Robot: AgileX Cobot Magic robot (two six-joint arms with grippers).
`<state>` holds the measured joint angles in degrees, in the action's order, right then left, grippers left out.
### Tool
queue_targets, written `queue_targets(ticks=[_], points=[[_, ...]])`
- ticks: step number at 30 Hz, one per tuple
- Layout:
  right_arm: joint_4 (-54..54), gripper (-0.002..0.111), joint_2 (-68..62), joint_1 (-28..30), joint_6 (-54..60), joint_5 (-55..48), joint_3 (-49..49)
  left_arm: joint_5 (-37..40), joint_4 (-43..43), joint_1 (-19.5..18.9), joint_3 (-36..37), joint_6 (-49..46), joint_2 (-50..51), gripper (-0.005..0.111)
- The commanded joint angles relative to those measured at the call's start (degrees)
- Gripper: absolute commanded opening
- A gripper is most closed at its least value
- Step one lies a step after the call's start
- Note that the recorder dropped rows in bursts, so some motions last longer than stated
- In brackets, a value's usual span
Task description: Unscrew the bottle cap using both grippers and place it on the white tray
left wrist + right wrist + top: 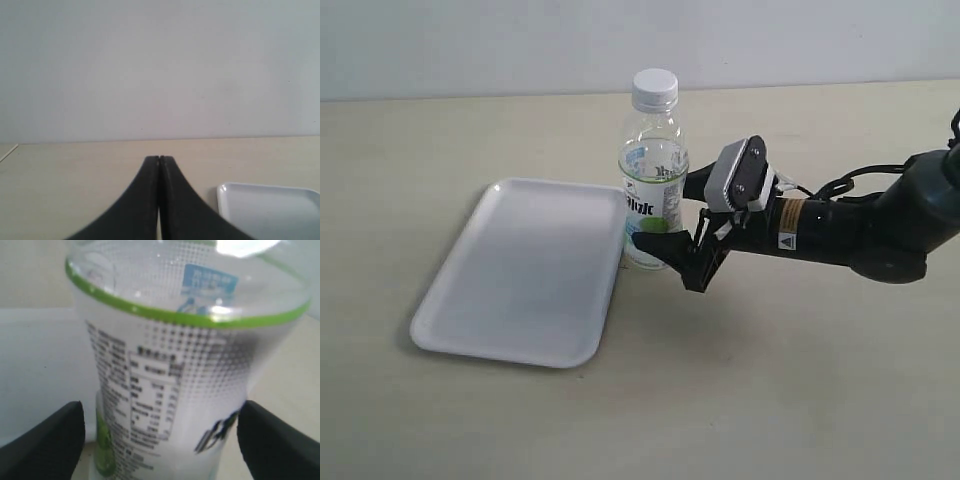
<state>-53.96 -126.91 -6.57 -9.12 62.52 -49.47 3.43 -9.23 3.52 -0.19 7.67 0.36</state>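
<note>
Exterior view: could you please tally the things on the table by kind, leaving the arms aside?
Small clear plastic bottle with a white label: 1
Round white ribbed plastic screw cap, on the bottle: 1
Flat rectangular white plastic tray: 1
Total: 3

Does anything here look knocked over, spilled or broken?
Nothing stands out. The bottle stands upright beside the white tray, its cap on, and the right gripper, open, flanks it.
</note>
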Motion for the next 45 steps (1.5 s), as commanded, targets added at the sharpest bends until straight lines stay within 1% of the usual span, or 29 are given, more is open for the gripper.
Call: queue_targets(ticks=[1,5,11,39,45], points=[[-0.9,0.084,0.1,-0.1,-1.5,0.0,-0.8,-0.1,-0.4,-0.2,0.2,0.0,-0.4,0.000],[-0.9,0.088,0.1,-0.1,-1.5,0.0,-0.8,-0.1,-0.4,-0.2,0.2,0.0,-0.4,0.000],[-0.2,0.088,0.1,-0.1,0.1,0.0,-0.8,-0.1,-0.4,-0.2,0.2,0.0,-0.4,0.000],[-1.1,0.088,-0.1,-0.1,-1.5,0.6,-2.0,-0.1,-0.4,-0.2,0.2,0.0,-0.4,0.000],[-1.0,0.088,-2.5,-0.1,-1.5,3.1,-2.4,-0.1,-0.4,-0.2,0.2,0.0,-0.4,0.000]])
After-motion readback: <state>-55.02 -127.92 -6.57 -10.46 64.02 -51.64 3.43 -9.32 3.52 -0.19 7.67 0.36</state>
